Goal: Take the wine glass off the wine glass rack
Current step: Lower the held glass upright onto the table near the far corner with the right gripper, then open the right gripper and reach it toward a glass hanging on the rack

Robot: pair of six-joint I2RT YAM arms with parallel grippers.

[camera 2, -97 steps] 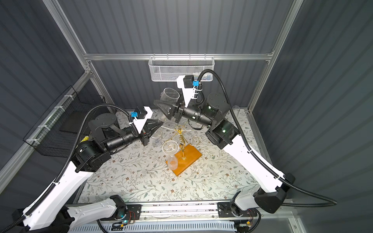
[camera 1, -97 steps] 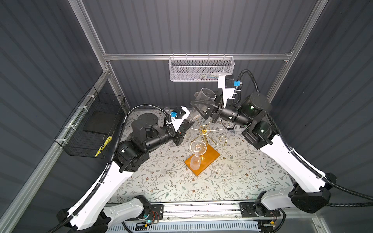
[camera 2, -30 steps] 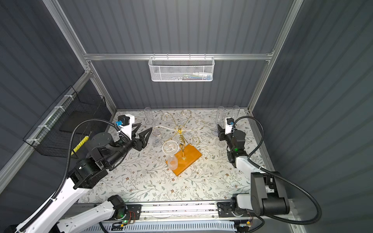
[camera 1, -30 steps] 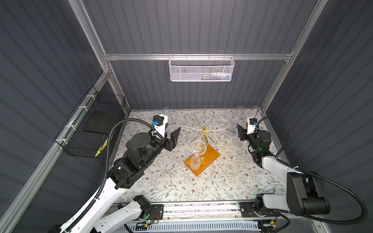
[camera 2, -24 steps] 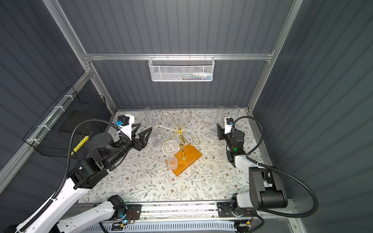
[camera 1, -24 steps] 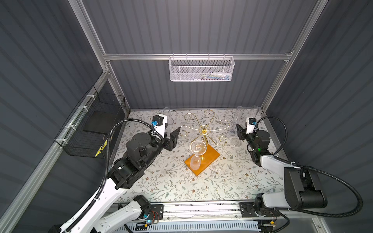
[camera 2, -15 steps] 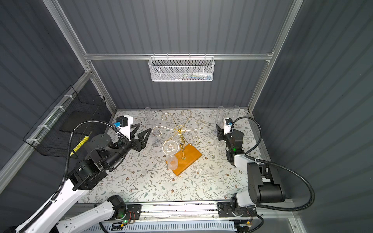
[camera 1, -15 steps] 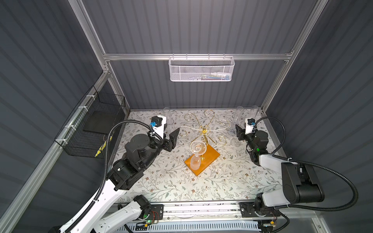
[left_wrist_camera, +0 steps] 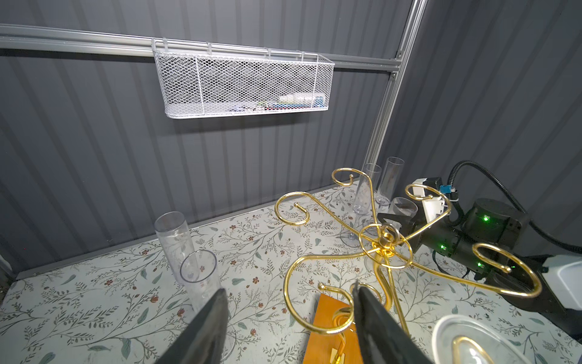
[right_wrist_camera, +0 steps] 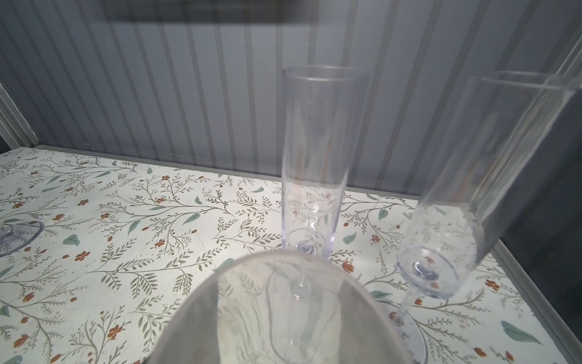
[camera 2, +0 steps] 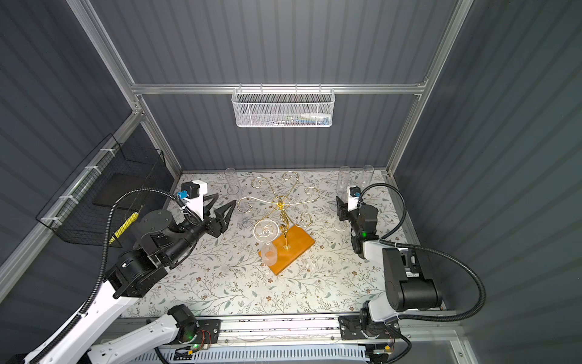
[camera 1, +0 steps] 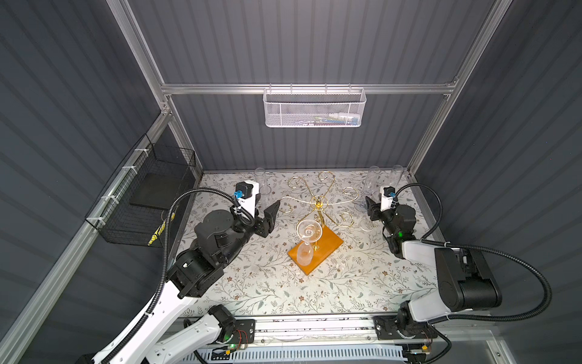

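Hanging bowl-down from a front arm of the rack (camera 1: 329,244), the wine glass (camera 1: 306,244) is mid-table (camera 1: 267,283). Just left of the rack, the left gripper (camera 2: 225,199) hovers with its jaws about half apart and empty. The right gripper (camera 1: 369,205) sits low near the table's back right corner, beside two flutes (camera 1: 373,179). A second glass (right_wrist_camera: 283,315) is at its jaws, but I cannot tell whether they grip it.
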